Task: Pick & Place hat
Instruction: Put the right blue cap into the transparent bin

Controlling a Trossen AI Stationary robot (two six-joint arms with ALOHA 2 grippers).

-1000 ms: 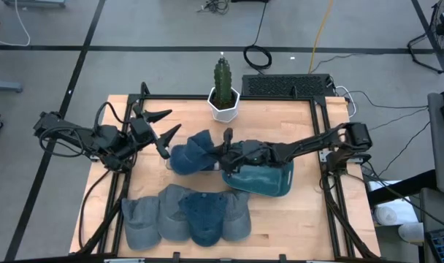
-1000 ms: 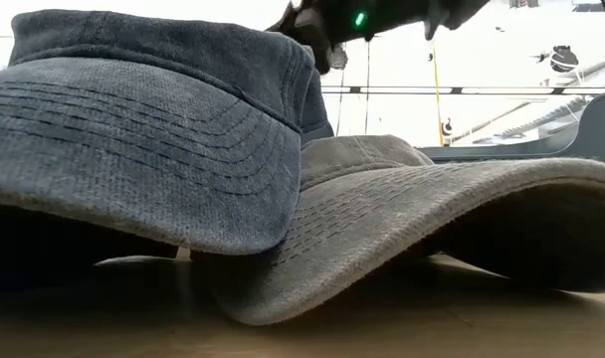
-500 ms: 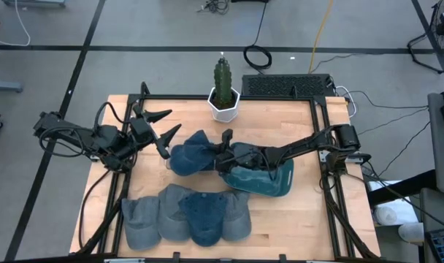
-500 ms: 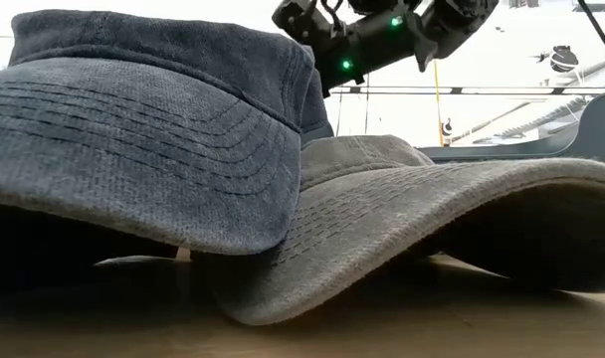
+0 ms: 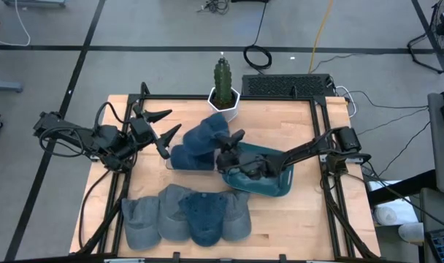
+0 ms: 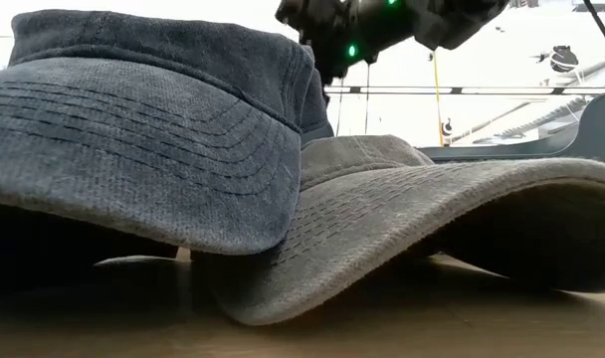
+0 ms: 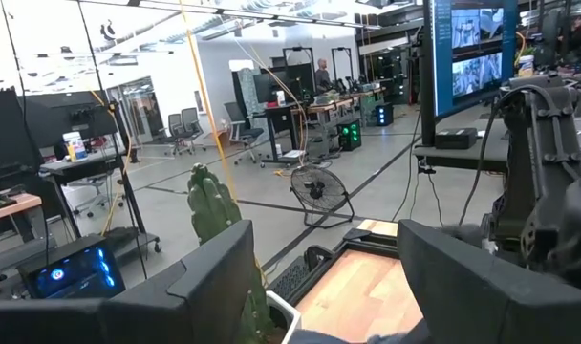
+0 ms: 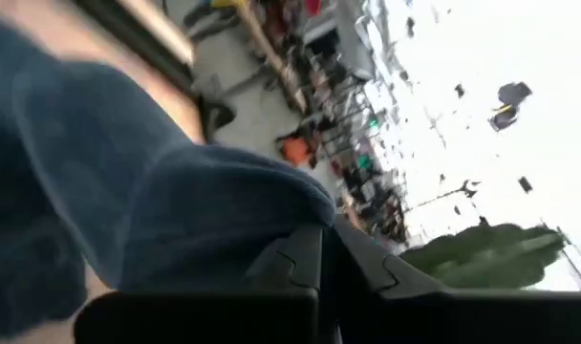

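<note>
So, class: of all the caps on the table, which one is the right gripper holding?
The dark blue cap in mid-table, by the cactus pot. The right gripper pinches it, its fabric bunched upward; the teal bin and the four-cap row lie untouched.

In the low view, two grey caps (image 6: 283, 179) fill the picture, cut off at its edges, and hide the table behind them. The right tool (image 5: 223, 148) is at the edge of the blue hat (image 5: 200, 142) in the high view, and its wrist picture is blurred. The cactus (image 7: 219, 229) is half hidden by the left tool (image 7: 319, 287).
</note>
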